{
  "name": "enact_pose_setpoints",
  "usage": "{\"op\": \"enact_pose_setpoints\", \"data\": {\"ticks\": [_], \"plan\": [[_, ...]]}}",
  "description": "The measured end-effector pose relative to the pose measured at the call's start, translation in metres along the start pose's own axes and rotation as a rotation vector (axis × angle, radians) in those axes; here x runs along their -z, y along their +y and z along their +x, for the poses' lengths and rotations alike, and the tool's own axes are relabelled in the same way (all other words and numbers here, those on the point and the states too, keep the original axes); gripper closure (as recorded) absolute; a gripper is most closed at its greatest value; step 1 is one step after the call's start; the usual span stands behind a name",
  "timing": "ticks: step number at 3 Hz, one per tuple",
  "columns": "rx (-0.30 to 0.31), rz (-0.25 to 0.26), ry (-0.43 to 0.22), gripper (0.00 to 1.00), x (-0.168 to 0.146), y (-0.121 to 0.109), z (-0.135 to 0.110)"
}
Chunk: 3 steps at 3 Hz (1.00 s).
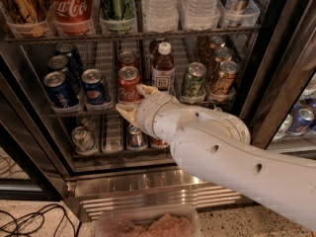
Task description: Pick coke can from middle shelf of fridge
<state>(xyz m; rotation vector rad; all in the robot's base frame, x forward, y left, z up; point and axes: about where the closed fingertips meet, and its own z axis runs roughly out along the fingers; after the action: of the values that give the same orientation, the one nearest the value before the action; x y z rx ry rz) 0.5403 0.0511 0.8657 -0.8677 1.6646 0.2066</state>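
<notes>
An open drinks fridge (276, 83) fills the frame. In the centre, on the middle shelf (84, 111), a red coke can (129, 80) stands upright at the front of its lane, between blue Pepsi cans (94, 85) to its left and a white-capped bottle (163, 68) to its right. The robot's white arm reaches in from the lower right, and its gripper (132, 101) sits at the can's base, tan fingers (143, 89) spread apart, one by the can's lower right, one below its lower left, not clenched on it. A larger Coca-Cola can (69, 6) stands at upper left
</notes>
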Motion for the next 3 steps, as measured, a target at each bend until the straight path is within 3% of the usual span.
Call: {"op": "enact_pose_setpoints", "data": {"ticks": [1, 3], "plan": [[0.017, 0.003, -0.001, 0.43, -0.009, -0.005, 0.000], [0.047, 0.027, 0.010, 0.25, -0.021, -0.021, 0.007]]}}
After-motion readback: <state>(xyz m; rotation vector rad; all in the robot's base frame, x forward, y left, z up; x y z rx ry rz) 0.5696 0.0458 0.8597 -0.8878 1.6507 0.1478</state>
